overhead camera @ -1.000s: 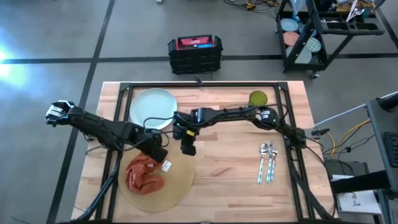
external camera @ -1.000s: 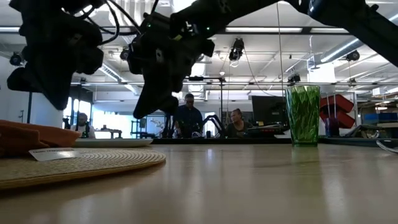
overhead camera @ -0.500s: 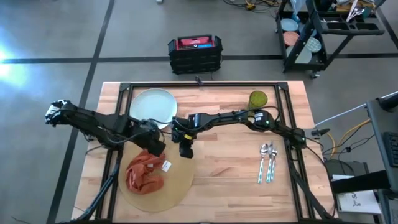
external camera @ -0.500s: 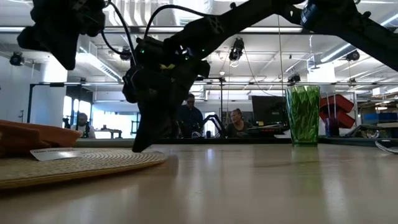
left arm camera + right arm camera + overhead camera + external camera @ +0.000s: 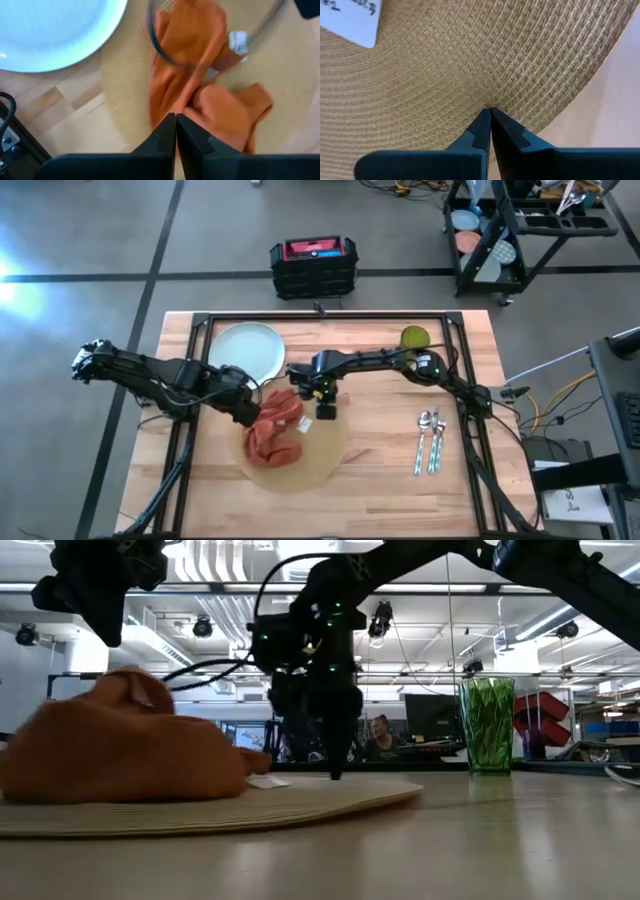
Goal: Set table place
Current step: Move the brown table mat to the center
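- Across the table (image 5: 380, 470), largest first: light-wood planks on a black frame carry every piece; you have bare boards near the front edge.
- Placemat (image 5: 320, 455): round, tan, woven, lying mid-table toward the front edge. Compared with a second ago it has slid from the front-left area toward the centre, napkin riding along. It looks thin, light and flexible; take it at the rim and drag flat rather than lift.
- Plate (image 5: 246, 348): pale, near the back-left part of the tabletop, just beside the mat, unmoved. Probably rigid, smooth and breakable; grip the rim.
- Napkin (image 5: 277, 430): orange cloth, bunched on the mat's left half. Soft and limp; pinch a raised fold.
- Cup (image 5: 416, 338): green translucent, near the back edge, right of centre.
- Cutlery (image 5: 431, 438): silver pieces side by side toward the right edge. Thin, slippery; pinch mid-handle.
- Right gripper (image 5: 325, 408): fingers pressed together on the mat's back rim, apparently pinning or pinching it.
- Left gripper (image 5: 252, 414): fingers closed with nothing between them, at the napkin's left side.
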